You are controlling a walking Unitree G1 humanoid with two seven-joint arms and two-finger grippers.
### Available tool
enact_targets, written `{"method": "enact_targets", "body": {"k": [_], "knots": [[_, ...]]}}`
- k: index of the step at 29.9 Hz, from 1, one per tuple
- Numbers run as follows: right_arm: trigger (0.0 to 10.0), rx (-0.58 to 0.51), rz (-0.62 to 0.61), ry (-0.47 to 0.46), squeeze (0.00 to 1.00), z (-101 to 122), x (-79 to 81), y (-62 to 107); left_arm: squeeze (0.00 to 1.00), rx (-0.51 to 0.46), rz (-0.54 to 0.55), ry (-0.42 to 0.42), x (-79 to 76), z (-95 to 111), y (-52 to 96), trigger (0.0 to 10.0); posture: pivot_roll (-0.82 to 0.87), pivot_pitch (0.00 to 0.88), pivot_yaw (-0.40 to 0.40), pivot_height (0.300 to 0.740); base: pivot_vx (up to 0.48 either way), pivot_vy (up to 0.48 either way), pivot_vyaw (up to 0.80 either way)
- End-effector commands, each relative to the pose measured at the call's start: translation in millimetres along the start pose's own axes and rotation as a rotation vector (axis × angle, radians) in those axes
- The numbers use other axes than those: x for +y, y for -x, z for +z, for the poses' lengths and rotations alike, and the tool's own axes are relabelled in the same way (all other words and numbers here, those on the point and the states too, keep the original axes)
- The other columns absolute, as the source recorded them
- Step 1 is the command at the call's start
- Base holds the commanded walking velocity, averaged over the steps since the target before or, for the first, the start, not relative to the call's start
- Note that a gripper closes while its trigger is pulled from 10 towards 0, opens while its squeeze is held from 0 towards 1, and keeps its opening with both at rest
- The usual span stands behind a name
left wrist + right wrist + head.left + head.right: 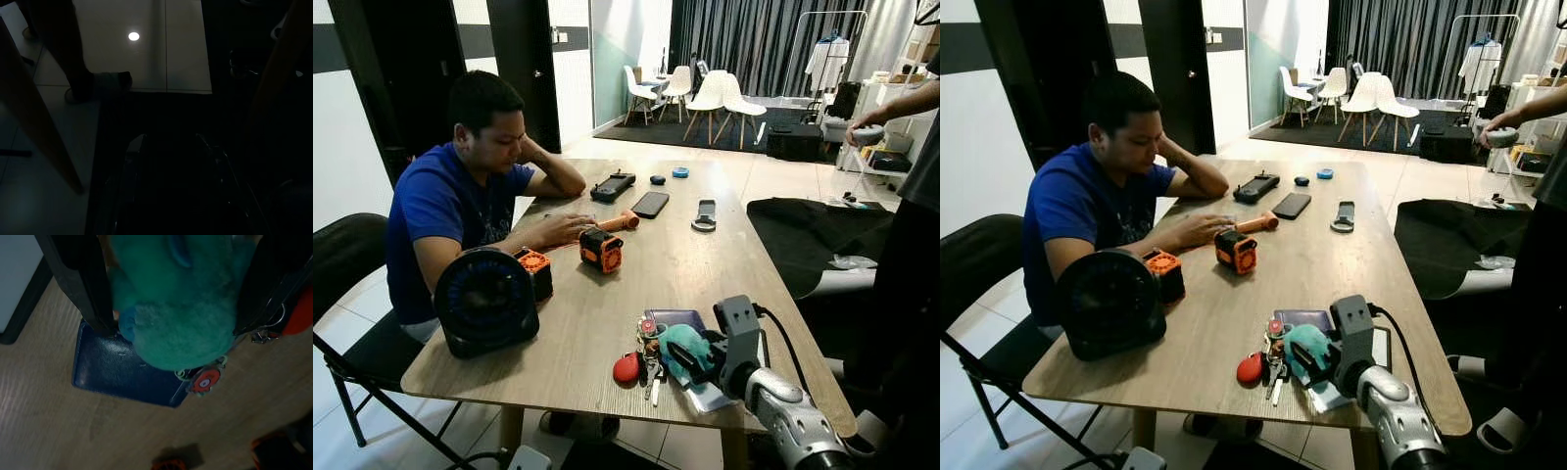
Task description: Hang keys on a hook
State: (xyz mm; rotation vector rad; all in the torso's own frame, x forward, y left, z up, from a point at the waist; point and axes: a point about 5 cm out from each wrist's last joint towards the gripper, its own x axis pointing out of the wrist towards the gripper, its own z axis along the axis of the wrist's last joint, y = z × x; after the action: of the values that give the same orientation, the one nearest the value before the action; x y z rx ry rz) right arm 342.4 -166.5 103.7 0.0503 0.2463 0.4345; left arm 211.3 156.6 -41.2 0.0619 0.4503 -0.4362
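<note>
Right gripper [683,360] is reaching over the near edge of the table [607,294], its two black fingers clamping on the green plush toy [178,303] of the keys [649,364]. The keys and red fob [626,368] are lying on the table just beside the fingers; dark blue wallet [122,372] just beyond. Left gripper's state: cannot tell, too dark.

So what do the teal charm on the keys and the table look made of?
Teal charm: looks like soft plush, with a fuzzy, matte nap, sitting between the right gripper's fingers. Table: pale wood grain with a smooth satin sheen; whether solid wood or laminate is unclear.
</note>
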Motion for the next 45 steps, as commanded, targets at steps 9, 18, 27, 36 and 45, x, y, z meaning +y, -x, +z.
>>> {"method": "enact_targets", "body": {"k": [9,18,27,36,45], "knots": [[10.0,0.088,-0.026,-0.019,0.0,-14.2,-0.2,-1.3,0.0,0.018,0.007,0.013,-1.4,-3.4,0.6,10.0,0.05,0.024,0.01,0.74,0.0,0.0,0.0],[0.0,0.088,-0.045,-0.021,0.0,-15.9,-2.8,-1.0,0.0,0.021,0.01,0.004,0.3,-3.3,1.1,10.0,0.05,0.023,0.017,0.74,0.0,0.0,0.0],[0.0,0.083,-0.074,-0.013,0.0,-18.8,-6.3,0.9,0.0,0.024,0.009,-0.003,0.4,-3.6,1.2,10.0,0.05,0.022,0.018,0.74,0.0,0.0,0.0],[10.0,-0.034,-0.183,-0.038,0.0,-1.9,-22.8,6.4,0.0,0.023,0.009,-0.005,0.3,-3.4,0.9,10.0,0.05,0.016,0.019,0.74,0.0,0.0,0.0],[10.0,-0.444,-0.413,-0.079,0.0,57.6,-67.5,42.9,0.0,0.019,0.005,-0.012,1.3,-1.6,0.0,10.0,0.04,0.007,0.024,0.74,0.0,0.0,0.0]]}}
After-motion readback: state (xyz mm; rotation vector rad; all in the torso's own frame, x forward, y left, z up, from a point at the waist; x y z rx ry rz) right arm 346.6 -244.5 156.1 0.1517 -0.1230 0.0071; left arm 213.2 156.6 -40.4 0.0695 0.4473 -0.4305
